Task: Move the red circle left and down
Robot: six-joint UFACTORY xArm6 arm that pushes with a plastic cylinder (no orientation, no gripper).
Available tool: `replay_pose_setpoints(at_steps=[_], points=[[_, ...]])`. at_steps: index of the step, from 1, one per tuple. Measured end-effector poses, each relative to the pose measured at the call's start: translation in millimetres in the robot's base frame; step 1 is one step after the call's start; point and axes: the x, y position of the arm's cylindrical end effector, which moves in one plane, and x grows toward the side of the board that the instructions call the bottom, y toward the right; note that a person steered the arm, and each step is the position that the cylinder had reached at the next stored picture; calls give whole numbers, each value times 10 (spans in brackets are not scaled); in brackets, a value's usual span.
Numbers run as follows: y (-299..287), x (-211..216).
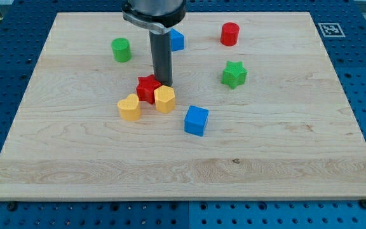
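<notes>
The red circle [230, 33], a short red cylinder, stands near the view's top right of the wooden board [284, 152]. My tip [164, 84] is far from it, down and to the view's left. The tip rests just right of and behind a red star [147, 87] and above a yellow hexagon [164, 99]. The rod rises straight up from the tip to the arm at the view's top.
A yellow heart [129, 107] lies left of the yellow hexagon. A blue cube [196, 120] sits lower right of the cluster. A green star [234, 74] lies below the red circle. A green cylinder [121, 49] is upper left. A blue block [177, 40] shows behind the rod.
</notes>
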Motion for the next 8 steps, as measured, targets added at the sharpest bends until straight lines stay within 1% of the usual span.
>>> replay_pose_setpoints(at_steps=[1, 2, 3, 6, 7, 8], points=[[0, -62], [67, -660], [236, -1087], [1814, -1083], [2074, -1130], [2073, -1432]])
